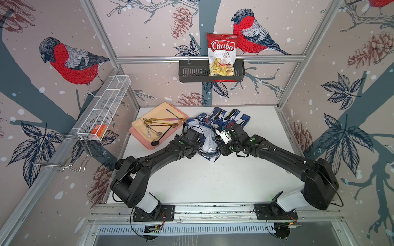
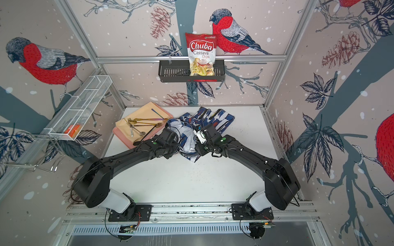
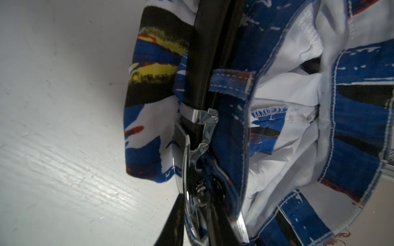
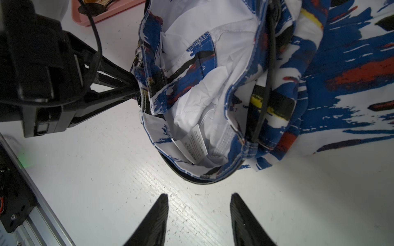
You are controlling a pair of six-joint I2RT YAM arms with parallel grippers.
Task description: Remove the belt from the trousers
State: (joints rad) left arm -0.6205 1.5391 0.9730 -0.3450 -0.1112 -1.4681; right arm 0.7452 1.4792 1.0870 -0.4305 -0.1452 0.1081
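Belt still threaded; left jaws at the buckle, right jaws empty

Nearest you, right gripper (image 4: 198, 221) hangs half open over bare table (image 4: 102, 170), holding nothing. Beyond, left gripper (image 3: 196, 215) is nearly closed on the buckle (image 3: 200, 136). The belt (image 3: 202, 53) runs through a loop (image 3: 230, 82) of the trousers (image 1: 226, 119), mid-table. Strap looks stiff and slick, cloth limp: pin the waistband, pull at the buckle

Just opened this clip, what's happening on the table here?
Two robot arms are working on patterned trousers bunched on the white table, trying to get the black belt out. The left pincer is closed on the belt's silvery buckle at the waistband; the strap is still threaded through a fabric loop. The right pincer is open above the bare table, just short of the waistband, holding nothing. A pink tray of cutlery sits beside them.
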